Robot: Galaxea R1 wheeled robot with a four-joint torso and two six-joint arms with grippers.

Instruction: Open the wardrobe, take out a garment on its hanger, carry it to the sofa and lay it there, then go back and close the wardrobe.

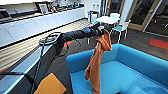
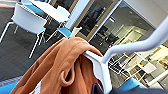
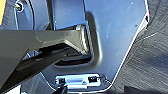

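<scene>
Left hand holds hanger, garment over sofa

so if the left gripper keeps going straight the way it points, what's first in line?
Probably the white-and-teal chairs by the white table; the left gripper, carrying the orange hooded sweatshirt, points over open dark floor toward them. Depth unclear.

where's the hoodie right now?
In the head view the orange hoodie hangs from the left gripper at the end of the outstretched arm, dangling over the blue sofa, not yet laid on it.
</scene>
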